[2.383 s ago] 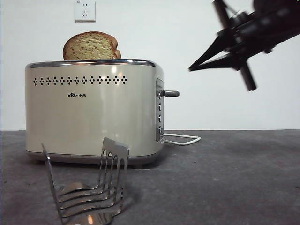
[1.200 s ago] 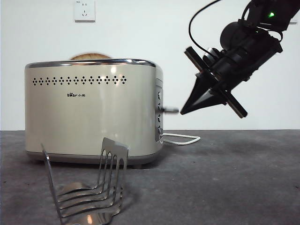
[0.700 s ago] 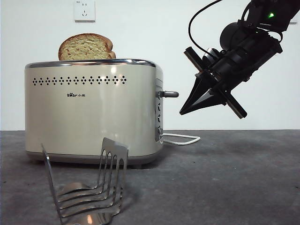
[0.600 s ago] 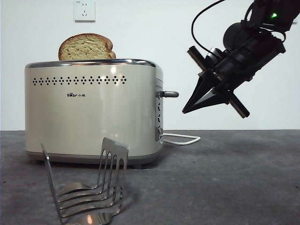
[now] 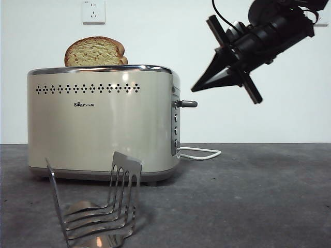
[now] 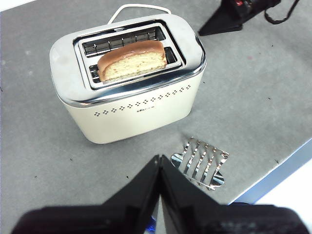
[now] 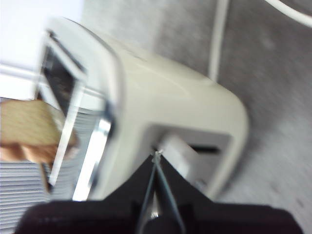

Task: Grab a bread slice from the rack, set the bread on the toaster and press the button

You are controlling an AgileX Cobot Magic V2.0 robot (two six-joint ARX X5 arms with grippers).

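**Front view: lever lies below and to the toaster side of the right gripper**

Front view shows the big cream-beige rounded toaster with chrome top rim standing on the dark grey bench. The thick slice of bread with dark brown crust and speckled tan crumb stands upright in a toaster slot, its domed top raised above the rim. The left wrist view places it in the slot nearer the dotted face, its long axis along the toaster's length.

The small shiny silver metal toast rack stands on the bench in front of the toaster and holds no bread.

The small chrome lever projects sideways from the grey end panel, at the top of its slot. Its long axis is level and points away from the toaster body.

The right gripper hangs in the air beside that end panel, jaws pressed together to a point and holding nothing. The tip sits just above the lever and slightly outboard of it, apart from it. The right wrist view, though blurred, shows the tip aimed at the end panel.

The left gripper waits above the bench on the rack side, jaws closed and empty, well apart from the lever.

Judgement: the right arm is the nearer one, and a press calls for a short downward stroke onto the lever.
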